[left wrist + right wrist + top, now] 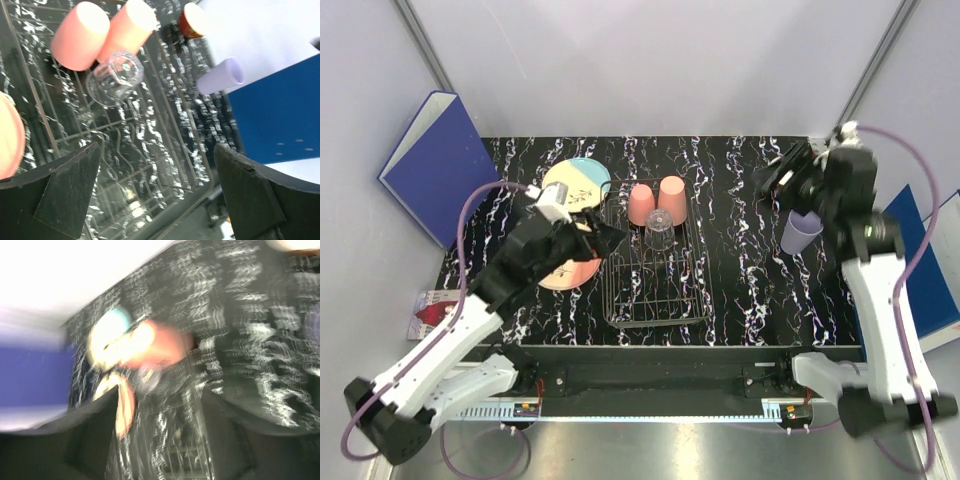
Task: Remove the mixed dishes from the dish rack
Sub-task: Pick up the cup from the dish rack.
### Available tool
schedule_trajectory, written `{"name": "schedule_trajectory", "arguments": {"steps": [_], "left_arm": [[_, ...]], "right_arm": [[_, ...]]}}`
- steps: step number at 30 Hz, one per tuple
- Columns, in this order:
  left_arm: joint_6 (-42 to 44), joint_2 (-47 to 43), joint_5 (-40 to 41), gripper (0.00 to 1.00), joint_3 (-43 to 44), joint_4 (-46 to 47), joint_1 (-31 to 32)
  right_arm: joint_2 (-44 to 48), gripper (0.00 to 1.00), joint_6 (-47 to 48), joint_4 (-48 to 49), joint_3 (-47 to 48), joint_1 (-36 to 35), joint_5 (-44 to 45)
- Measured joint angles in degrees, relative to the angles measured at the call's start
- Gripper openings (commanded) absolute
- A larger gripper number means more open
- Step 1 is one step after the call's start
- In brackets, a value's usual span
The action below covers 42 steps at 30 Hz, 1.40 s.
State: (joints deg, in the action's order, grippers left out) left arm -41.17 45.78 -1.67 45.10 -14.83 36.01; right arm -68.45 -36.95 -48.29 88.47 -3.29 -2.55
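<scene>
Thin wire dish rack (655,300) with pink cups (671,193) and a glass (659,232), black marbled table (750,290), pale walls (670,60); left gripper (160,195) and right gripper (160,437) both parted, empty.

White arm links (440,355), black joints (845,180), purple cables (463,240)

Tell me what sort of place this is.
Probably a robot test booth, not a kitchen: bare white walls enclose a marbled table, and a left arm and right arm are bolted at its edge.

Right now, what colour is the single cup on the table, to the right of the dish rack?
The cup is lavender; the top external view shows it best.
</scene>
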Motion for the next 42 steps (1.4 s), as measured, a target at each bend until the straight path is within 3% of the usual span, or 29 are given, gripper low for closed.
{"name": "schedule_trajectory", "arguments": {"steps": [5, 11, 20, 28, 42], "left_arm": [[6.3, 11.9, 3.0, 0.99, 9.2, -2.7, 0.0], [12.1, 29.3, 8.0, 0.99, 24.3, -5.1, 0.0], [13.6, 45.4, 10.7, 0.99, 31.8, -7.6, 0.2], [10.5, 50.3, 10.2, 0.99, 31.8, -7.9, 4.7], [8.1, 58.2, 9.4, 0.99, 35.3, -6.1, 5.3]], "right_arm": [[17.6, 0.94, 2.4, 18.8, -24.9, -5.8, -7.8], [22.8, 0.98, 2.1, 29.1, -38.9, -6.1, -9.8], [28.1, 1.0, 2.7, 28.5, -38.4, -6.9, -13.4], [29.1, 1.0, 2.9, 28.3, -40.2, -6.9, -13.6], [27.8, 1.0, 2.8, 27.3, -40.5, -7.2, -13.7]]}}
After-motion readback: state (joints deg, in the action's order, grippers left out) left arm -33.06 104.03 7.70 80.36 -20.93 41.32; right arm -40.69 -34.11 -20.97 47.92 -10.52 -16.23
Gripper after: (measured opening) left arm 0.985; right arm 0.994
